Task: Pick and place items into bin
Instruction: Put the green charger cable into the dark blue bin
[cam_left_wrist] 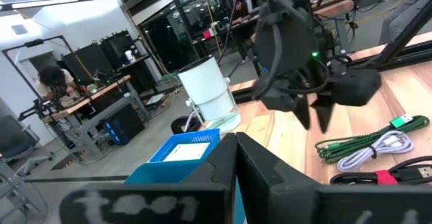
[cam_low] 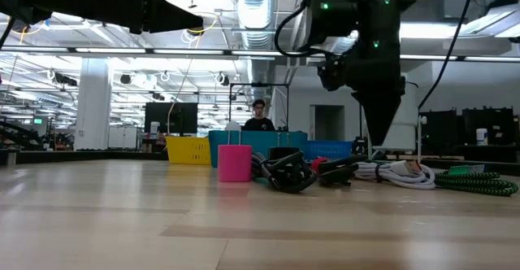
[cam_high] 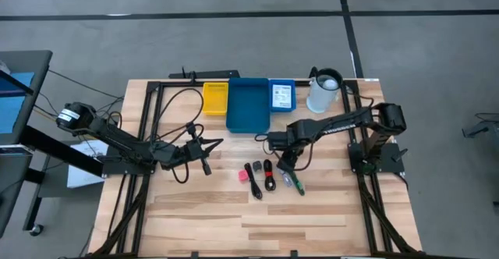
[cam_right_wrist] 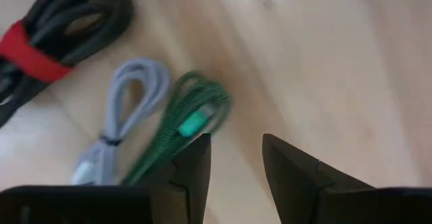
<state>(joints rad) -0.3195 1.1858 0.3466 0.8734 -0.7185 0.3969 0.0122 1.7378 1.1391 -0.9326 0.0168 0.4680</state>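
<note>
The right pincer (cam_right_wrist: 233,166), fingers spread and empty, hovers over the light, floppy green braided cable (cam_right_wrist: 182,133) lying on the table (cam_high: 312,220) at centre frame, probably best pinched mid-bundle.

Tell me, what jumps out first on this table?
The right gripper, jaws open and empty, hangs just above a green braided cable lying beside a pale grey one. A pink cube stands at the left end of that cluster on the wooden table. Behind sits a big blue bin.
</note>
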